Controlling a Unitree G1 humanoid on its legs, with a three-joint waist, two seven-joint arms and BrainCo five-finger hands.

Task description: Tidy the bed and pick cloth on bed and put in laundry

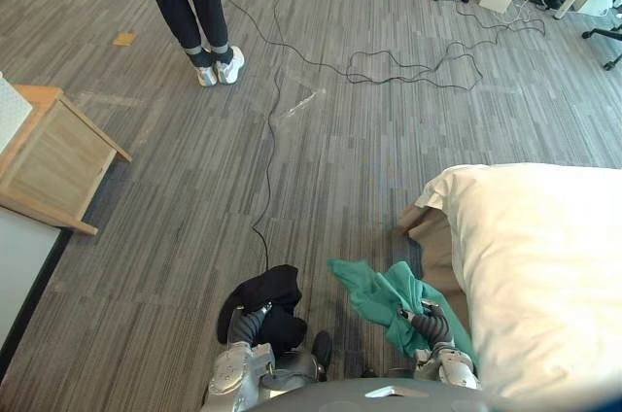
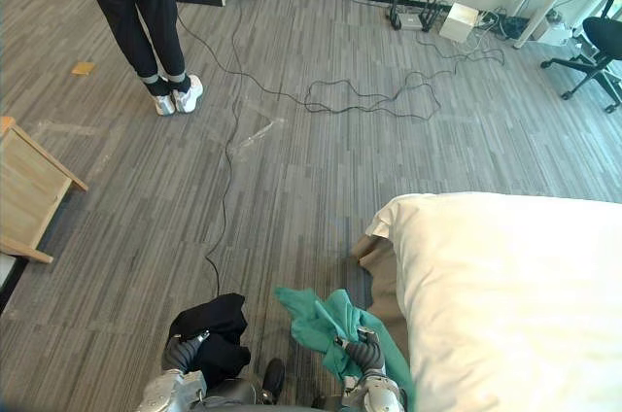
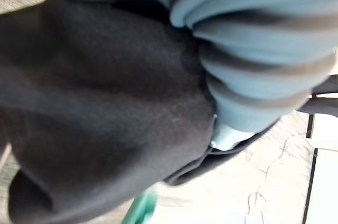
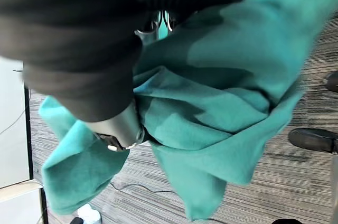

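Observation:
My left hand (image 1: 247, 325) is shut on a bunched black cloth (image 1: 264, 293), held low in front of me above the carpet. The left wrist view has the same black cloth (image 3: 100, 102) hanging beside the hand's ribbed cover. My right hand (image 1: 426, 323) is partly shut on a teal cloth (image 1: 374, 297), which hangs in folds beside the bed's corner. Seen from the right wrist, the teal cloth (image 4: 211, 108) wraps round the hand (image 4: 119, 126). The bed (image 1: 544, 276) with its white cover lies at the right.
A person (image 1: 194, 4) in dark trousers and white shoes stands at the far left. A wooden bedside cabinet (image 1: 53, 154) sits at the left edge. Cables (image 1: 408, 67) trail over the grey carpet. A brown sheet corner (image 1: 432, 237) hangs off the bed.

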